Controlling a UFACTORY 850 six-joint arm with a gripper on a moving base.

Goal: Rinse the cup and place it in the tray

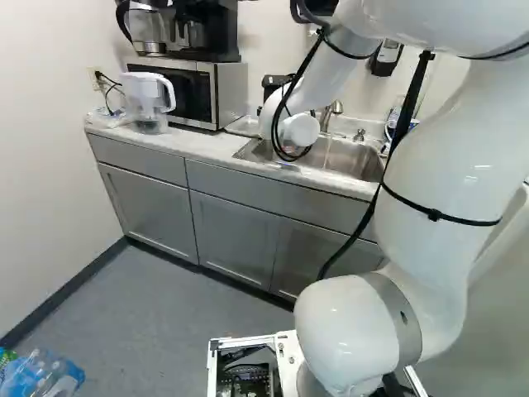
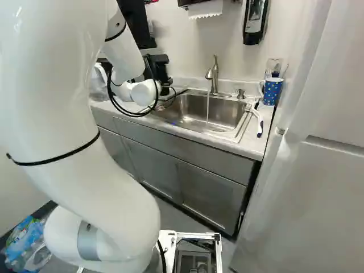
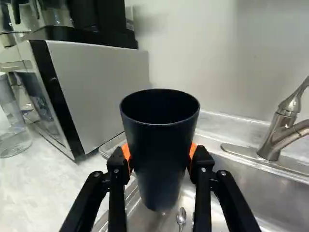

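While water is running from the faucet in a thin stream, my gripper is holding the dark cup upright, its two orange pads pressing on opposite sides of the wall. The cup is hanging over the metal at the microwave side of the faucet, well apart from the stream, so no water is reaching it. I am probably working between rinsing and placing, though nothing is showing me whether the inside is wet. If it is needing its rinse, the next move is calling for a level carry toward the faucet, then a tilt under the stream without the rim knocking the spout. If it is rinsed, I am looking to lower it gently; a shallow rim is showing beyond the cup, on the microwave side of the faucet, but I cannot tell whether it is the tray's. A spoon is lying below, near the cup's foot, and might be tipping it at set-down. Farther from the faucet, past the cup, the microwave is crowding that side and the pitcher is standing beyond it. Across the faucet, the dotted mug and a brush are sitting away from this path.
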